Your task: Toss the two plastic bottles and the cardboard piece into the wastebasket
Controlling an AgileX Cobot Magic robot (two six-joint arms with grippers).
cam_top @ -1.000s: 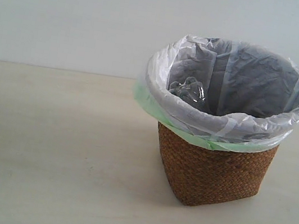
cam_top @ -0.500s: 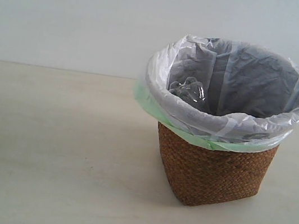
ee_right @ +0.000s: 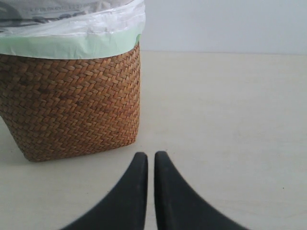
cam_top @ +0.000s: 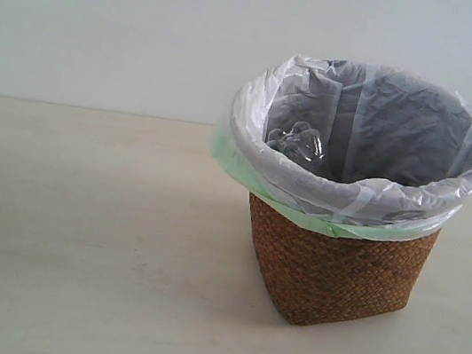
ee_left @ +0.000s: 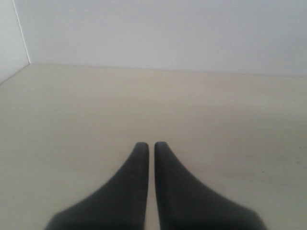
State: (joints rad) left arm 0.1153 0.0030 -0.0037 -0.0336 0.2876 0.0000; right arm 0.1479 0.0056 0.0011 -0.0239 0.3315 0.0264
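The brown wicker wastebasket [cam_top: 334, 269] with its white and pale green bag stands on the table right of centre. Inside it, the clear base of one plastic bottle [cam_top: 299, 144] shows below the rim; its label and cap are hidden. The other bottle and the cardboard piece are out of view. No arm shows in the exterior view. My left gripper [ee_left: 150, 144] is shut and empty over bare table. My right gripper [ee_right: 150, 155] is shut and empty, a short way from the wastebasket [ee_right: 72, 105].
A pale wooden table [cam_top: 74, 232] runs to a plain white wall [cam_top: 108, 22] behind it. In the left wrist view a side wall [ee_left: 9, 43] meets the table at a corner.
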